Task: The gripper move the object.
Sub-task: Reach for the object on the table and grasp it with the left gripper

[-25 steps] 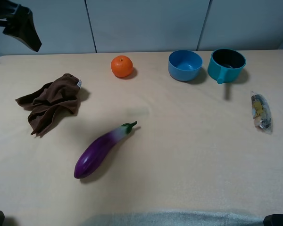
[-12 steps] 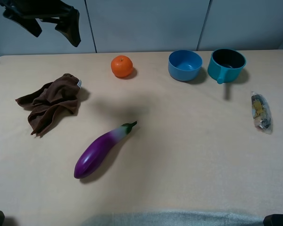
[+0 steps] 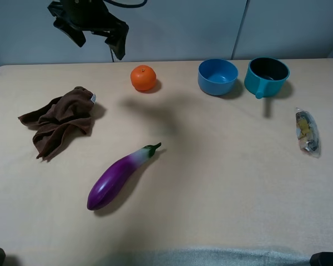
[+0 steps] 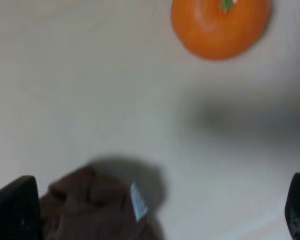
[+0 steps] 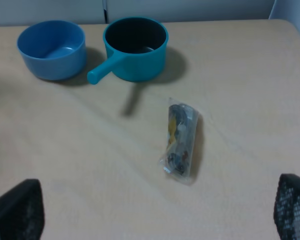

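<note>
Your left claw (image 3: 99, 40) hangs spread wide and empty over the far edge of the bench (image 3: 227, 183). Near it sits the orange (image 3: 143, 77), small, round and glossy with a green stem dimple, between the brown cloth (image 3: 61, 119) and the blue bowl (image 3: 217, 76). Your right claw (image 5: 152, 212) gapes too

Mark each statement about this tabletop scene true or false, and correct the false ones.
1. The small round orange fruit rests on the table, gripped by nothing. True.
2. The long purple eggplant lies inside the round blue bowl. False: it lies on the bare table, well apart from the bowl.
3. The black left gripper is open, raised left of the orange fruit in the high view. True.
4. The crumpled brown cloth covers the orange fruit. False: they lie apart.
5. The teal handled pot stands beside the blue bowl. True.
</note>
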You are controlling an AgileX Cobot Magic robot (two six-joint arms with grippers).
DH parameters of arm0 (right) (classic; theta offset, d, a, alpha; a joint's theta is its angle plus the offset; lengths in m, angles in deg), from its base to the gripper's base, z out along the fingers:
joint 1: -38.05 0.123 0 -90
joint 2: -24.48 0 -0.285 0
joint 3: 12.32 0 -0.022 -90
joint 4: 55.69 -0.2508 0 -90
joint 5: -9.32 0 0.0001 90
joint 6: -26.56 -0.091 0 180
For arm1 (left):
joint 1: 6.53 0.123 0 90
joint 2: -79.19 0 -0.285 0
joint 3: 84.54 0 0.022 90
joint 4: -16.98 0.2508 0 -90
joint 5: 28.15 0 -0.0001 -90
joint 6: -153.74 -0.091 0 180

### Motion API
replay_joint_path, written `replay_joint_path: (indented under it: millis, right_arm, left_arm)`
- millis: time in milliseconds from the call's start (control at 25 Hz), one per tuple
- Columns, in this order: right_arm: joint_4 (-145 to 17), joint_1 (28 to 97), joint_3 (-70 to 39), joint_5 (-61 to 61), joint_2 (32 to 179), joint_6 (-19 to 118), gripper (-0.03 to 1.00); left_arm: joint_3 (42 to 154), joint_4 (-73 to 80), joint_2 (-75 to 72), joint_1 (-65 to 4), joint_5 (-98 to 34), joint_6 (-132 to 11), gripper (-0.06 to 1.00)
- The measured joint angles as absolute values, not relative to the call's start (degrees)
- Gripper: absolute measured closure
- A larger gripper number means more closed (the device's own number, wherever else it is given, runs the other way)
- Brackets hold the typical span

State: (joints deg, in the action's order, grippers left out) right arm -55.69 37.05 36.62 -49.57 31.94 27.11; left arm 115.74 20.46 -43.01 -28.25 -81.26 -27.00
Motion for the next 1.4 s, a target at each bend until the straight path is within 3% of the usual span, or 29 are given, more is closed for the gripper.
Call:
replay_joint_path:
  millis: [760,1400]
  right_arm:
    - [-55.69,37.05,36.62,-49.57,31.94,27.11,0.28]
    - [-55.69,37.05,36.62,-49.57,31.94,27.11,0.28]
  left_arm:
    - [132.25,20.74,-62.5,-32.17,-81.27,-23.73,-0.03]
    - [133.78,24.12,-69.11,-33.08,-73.85,-21.23,-0.02]
